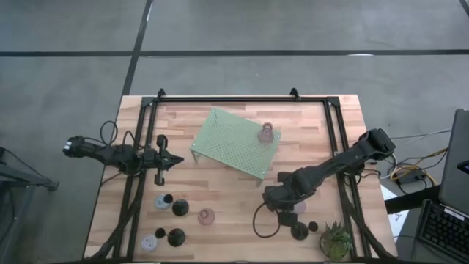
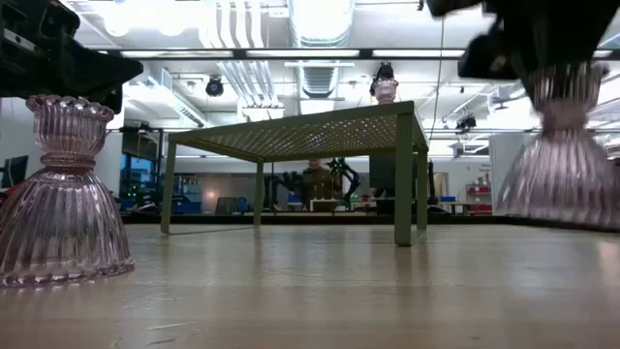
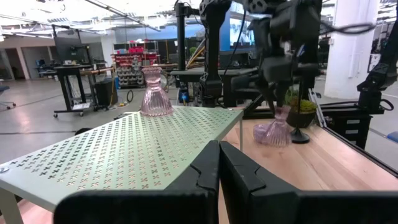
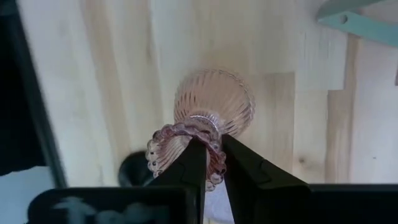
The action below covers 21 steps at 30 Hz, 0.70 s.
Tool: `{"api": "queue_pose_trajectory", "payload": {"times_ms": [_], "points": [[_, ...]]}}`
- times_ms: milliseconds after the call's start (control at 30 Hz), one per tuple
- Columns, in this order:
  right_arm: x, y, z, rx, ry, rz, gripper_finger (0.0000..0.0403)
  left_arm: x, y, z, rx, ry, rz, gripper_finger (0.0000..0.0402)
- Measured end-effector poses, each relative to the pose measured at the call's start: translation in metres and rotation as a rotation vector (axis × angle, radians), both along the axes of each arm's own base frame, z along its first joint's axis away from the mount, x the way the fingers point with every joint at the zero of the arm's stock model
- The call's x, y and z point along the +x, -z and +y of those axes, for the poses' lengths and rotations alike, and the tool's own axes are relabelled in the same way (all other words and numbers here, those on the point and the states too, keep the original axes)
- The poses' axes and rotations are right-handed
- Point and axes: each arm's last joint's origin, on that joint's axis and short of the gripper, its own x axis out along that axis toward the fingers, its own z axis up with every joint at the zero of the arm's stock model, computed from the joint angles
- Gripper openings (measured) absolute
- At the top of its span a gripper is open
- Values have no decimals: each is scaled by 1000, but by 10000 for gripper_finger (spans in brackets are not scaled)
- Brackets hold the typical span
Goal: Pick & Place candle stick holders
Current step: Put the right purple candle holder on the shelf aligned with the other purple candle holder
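A: One pink holder (image 1: pixel 267 133) stands on the green stand (image 1: pixel 227 143), near its far right corner. That looks like the only one placed so far.

B: And the right hand (image 4: pixel 210 163)?

A: Clamped on the rim of a second pink holder (image 4: pixel 211 112), which hangs over the desk (image 1: pixel 220 194) on the right side, below the stand. From the low view I judge its base is off the wood, so the lift is already made.

B: What is left?

A: Most of it. A third pink holder (image 1: pixel 207 215) sits at the front middle. Black and pale ones (image 1: pixel 170 220) cluster at the front left, and more dark ones (image 1: pixel 300 229) lie by the right arm, near the plant (image 1: pixel 335 239).

B: The left hand (image 1: pixel 174 159)?

A: Fingers pressed together, holding nothing, waiting just left of the stand.

B: The surroundings?

A: A pale wooden desk inside a black frame, on grey floor. Beyond it is a bright workshop with racks and other rigs.
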Motion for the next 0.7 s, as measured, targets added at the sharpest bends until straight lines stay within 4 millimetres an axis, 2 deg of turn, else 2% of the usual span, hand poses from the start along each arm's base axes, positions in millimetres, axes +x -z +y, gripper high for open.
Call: {"api": "queue_pose_trajectory", "payload": {"times_ms": [367,700], "points": [[13,-67,-19,15,3,-73,38,0,0,0,0,0,0,12],[26,-142,-64,34,35,-299,38,0,0,0,0,0,0,12]]}}
